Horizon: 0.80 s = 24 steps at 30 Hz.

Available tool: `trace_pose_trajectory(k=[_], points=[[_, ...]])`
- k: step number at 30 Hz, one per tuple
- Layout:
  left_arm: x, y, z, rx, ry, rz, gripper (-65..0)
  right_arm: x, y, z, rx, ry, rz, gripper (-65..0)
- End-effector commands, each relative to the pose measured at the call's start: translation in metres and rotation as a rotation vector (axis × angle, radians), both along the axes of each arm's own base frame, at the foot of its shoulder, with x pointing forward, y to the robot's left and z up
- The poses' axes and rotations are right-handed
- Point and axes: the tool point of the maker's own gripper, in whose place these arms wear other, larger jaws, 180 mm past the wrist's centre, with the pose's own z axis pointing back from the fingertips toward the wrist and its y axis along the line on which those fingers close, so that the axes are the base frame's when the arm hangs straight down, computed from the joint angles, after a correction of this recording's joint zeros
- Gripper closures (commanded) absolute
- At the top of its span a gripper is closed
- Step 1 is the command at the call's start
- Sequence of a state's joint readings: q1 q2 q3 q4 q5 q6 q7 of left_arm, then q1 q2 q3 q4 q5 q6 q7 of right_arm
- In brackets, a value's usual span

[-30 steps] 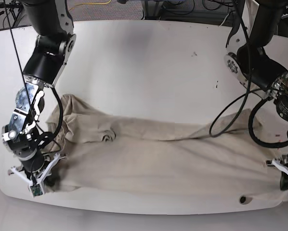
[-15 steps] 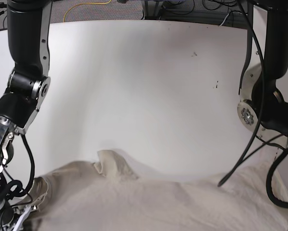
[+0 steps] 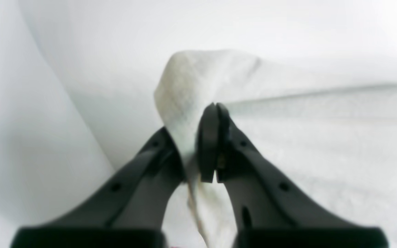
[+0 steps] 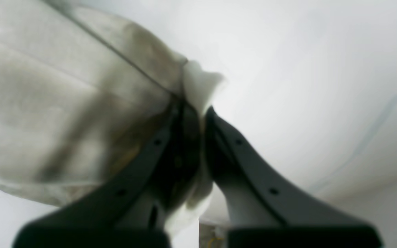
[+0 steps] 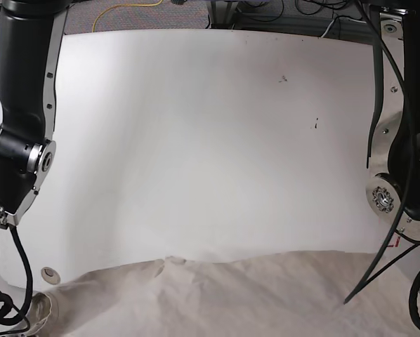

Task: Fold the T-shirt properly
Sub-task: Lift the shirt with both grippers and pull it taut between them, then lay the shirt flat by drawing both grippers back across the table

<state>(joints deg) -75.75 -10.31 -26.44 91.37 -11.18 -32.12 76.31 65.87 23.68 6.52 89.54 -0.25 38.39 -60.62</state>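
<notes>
Fingers of left gripper point(image 3: 211, 144) clamped on a bunched corner of shirt point(image 3: 191, 86); right gripper point(image 4: 198, 137) likewise pinched on an opposite corner. Both wrist views blurred. Judged purpose: two-corner hold to spread cloth taut pre-fold. Shirt hangs along near edge of base view, partly out of frame, over worktop point(image 5: 210, 140); far worktop carries nothing.

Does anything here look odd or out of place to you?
Nothing looks damaged. The T-shirt is bunched at the table's near edge rather than spread flat, because the left hand and right hand each pinch a bit of it. A few small dark specks mark the tabletop.
</notes>
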Motion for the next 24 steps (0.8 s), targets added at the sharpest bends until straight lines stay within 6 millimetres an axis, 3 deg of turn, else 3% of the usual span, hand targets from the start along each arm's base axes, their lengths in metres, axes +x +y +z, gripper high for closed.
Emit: trace_pose_trajectory(k=[1,9,14,24], points=[[-0.003,0.001,0.008,0.009,-0.034,0.005,0.0,-0.012,-0.004,0.024,-0.025,-0.067,-0.024,-0.2],[0.001,0.012,-0.048,0.028,0.072,0.044,0.0,-0.024,-0.002,-0.027,-0.079,0.010,-0.038,-0.2],[-0.003,0.011,-0.082,0.056,0.123,0.062,0.0,-0.039,-0.011,-0.075,-0.044,0.064,-0.059,-0.2],[-0.027,0.022,-0.173,0.164,0.291,0.101,0.0,-0.075,-0.006,-0.177,0.034,0.211,-0.073,-0.2]])
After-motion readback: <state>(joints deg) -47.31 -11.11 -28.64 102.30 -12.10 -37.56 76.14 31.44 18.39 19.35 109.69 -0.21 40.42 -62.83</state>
